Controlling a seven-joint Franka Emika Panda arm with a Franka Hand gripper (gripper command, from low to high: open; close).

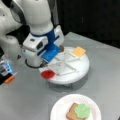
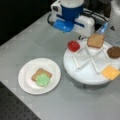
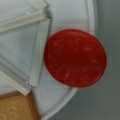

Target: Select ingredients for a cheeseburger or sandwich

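The gripper, its opening not visible, hangs above the red disc at the tray's 8 o'clock rim, where a misjudged pinch could flick it onto the tabletop.

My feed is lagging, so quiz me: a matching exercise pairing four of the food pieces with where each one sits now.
Things:
1. green leaf
2. red disc
3. cheese square
4. dark patty

Places:
A. tray compartment at a front view's right edge
B. on the toast on the paper plate
C. tray rim, nearest the end effector
D. tray's lower right compartment

Pairs: 1-B, 2-C, 3-D, 4-A
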